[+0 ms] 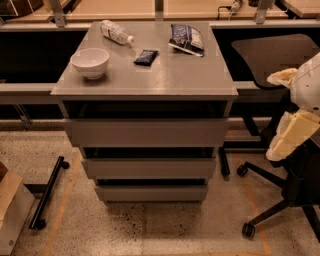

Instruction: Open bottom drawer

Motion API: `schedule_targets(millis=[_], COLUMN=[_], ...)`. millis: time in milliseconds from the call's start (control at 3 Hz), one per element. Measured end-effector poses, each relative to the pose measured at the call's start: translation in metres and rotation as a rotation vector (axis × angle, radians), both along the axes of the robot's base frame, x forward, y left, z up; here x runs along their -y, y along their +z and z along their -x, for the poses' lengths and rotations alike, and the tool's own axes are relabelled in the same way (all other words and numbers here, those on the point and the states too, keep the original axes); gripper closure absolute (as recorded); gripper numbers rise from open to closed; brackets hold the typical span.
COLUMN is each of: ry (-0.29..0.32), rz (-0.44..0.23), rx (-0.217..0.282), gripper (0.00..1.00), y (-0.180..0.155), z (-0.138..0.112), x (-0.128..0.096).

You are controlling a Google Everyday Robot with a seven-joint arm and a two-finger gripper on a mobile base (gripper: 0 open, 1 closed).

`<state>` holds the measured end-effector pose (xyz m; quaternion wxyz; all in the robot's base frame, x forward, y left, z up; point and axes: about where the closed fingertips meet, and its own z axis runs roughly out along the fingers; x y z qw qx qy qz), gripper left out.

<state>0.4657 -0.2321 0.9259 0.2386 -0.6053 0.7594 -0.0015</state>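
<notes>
Near the left edge of the grey counter (150,82), a white bowl (90,62), upright. By the far left corner, a plastic bottle (116,32) lying on its side. Around the middle, a small dark packet (146,56), apart from the bowl. Toward the far right corner, a dark snack bag (186,38), flat.

Under the counter's near edge, three grey fronts stacked with a dark gap above each: top drawer (146,132), middle drawer (149,168), and lowest, just above the floor, the bottom drawer (151,193), plain and without a handle, no tray showing. Nothing between it and the camera but bare floor.

Off the counter's right edge, a black office chair (272,57), its wheeled legs spread beside the cabinet. In front of the chair, at the picture's right border, the cream and white gripper (287,142), well apart from the drawers; open.

Left of the cabinet, a black bar on small wheels (47,192) and a cardboard box (12,205). Speckled stone floor (165,232) with orange tape lines. Beyond the far edge, pale wooden tables (115,9)
</notes>
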Motion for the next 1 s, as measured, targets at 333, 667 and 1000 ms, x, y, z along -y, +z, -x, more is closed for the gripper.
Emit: schedule_targets(millis=[333,667,1000], ry=[0.027,0.013,0.009], rz=[-0.059,-0.085,-0.09], rx=[-0.012,-0.081,-0.092], gripper=[0.0,0.0,0.0], y=[-0.035,-0.078,-0.084], z=[-0.024,-0.042,-0.043], x=[0.004,0.001,0.001])
